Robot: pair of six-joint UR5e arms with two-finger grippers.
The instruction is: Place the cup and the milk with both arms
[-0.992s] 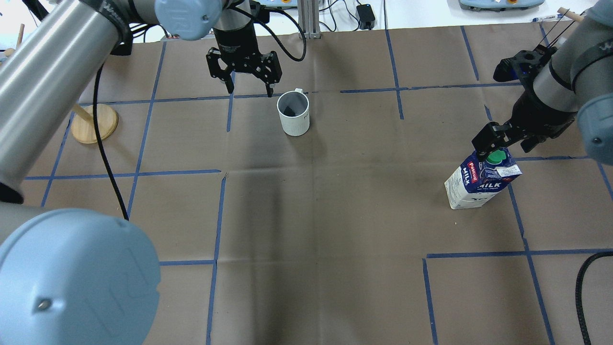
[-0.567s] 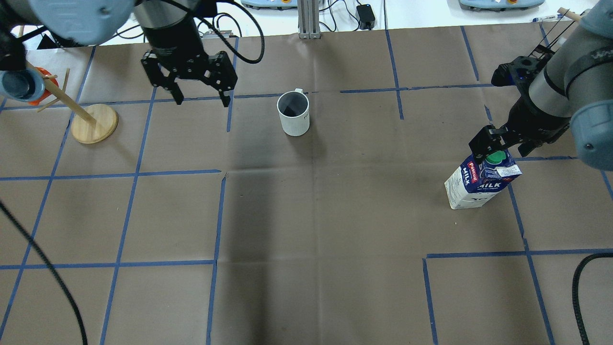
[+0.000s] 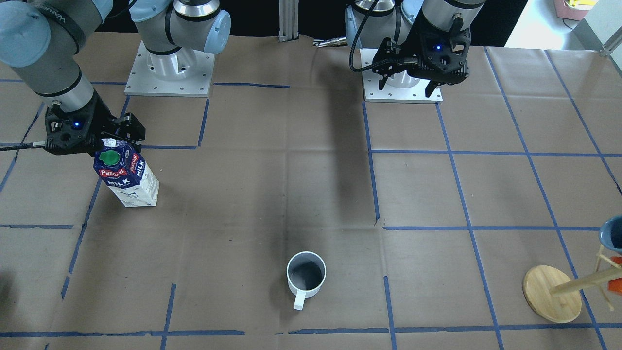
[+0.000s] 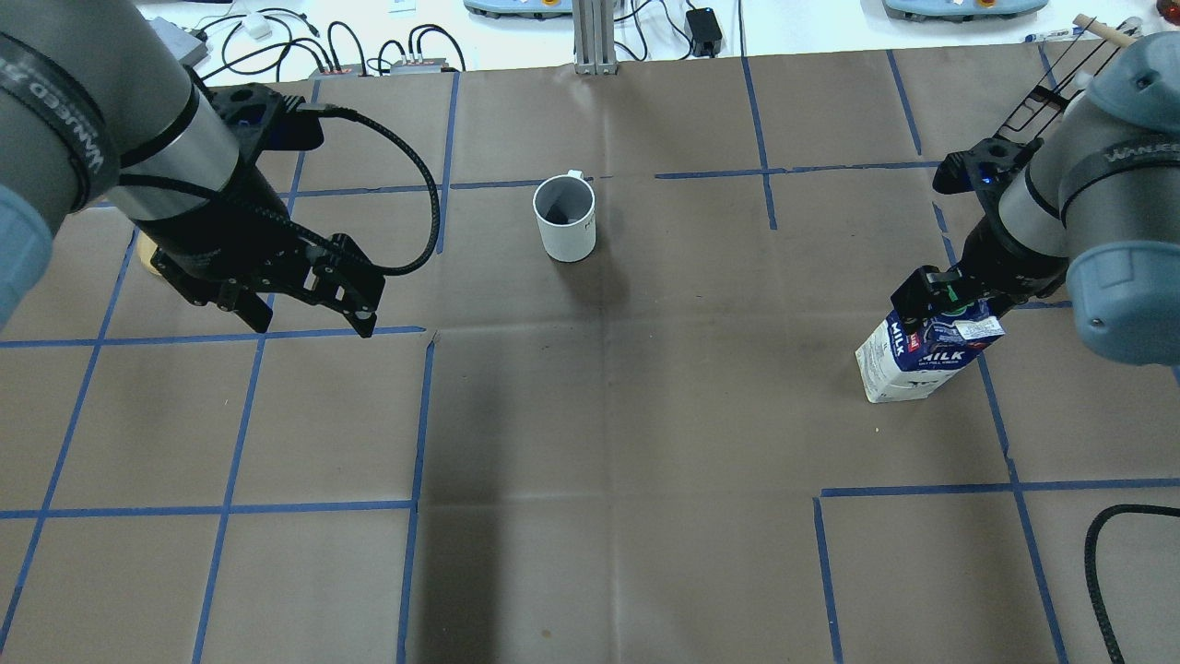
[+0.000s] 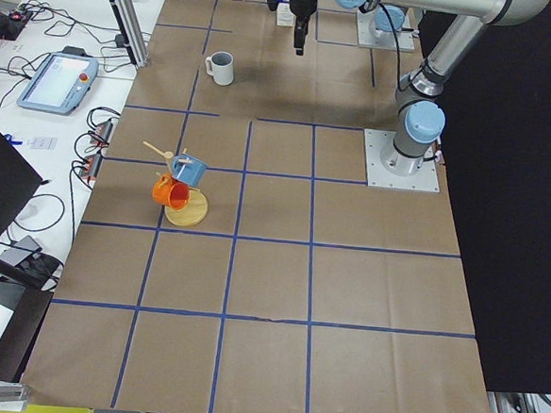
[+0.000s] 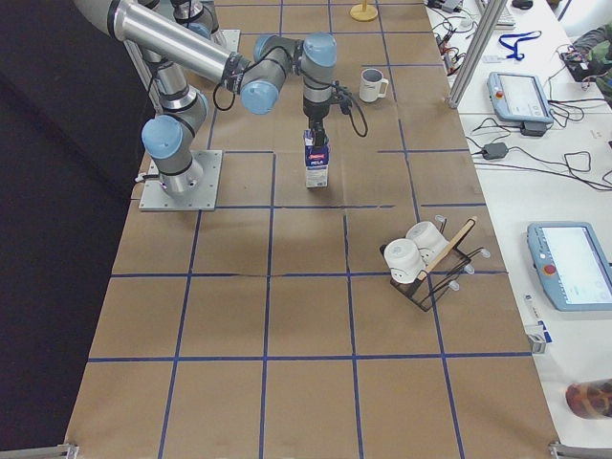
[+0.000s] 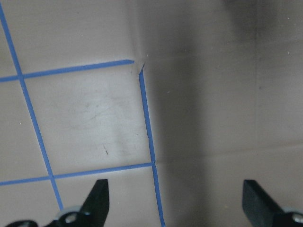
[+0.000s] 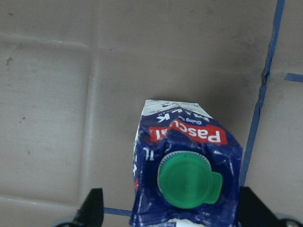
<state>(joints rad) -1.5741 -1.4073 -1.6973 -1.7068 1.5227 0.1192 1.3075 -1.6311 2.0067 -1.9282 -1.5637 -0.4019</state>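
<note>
The white cup stands upright on the brown paper at the far middle, handle pointing away from me; it also shows in the front view. My left gripper is open and empty, well to the cup's left and nearer me, raised above the table. Its wrist view shows only paper and blue tape between the fingers. The milk stands upright on the right. My right gripper is open astride its top. The wrist view shows the green cap and only the left finger clear of the carton, the right one right against its side.
A wooden mug tree with a blue cup and an orange one stands at the far left. A wire rack with white cups sits beyond the milk on my right. Blue tape lines grid the paper.
My left gripper has moved away from beside the cup, leftward and back toward me, still open. My right gripper has shifted slightly lower over the milk's top. Cup and milk have not moved.
</note>
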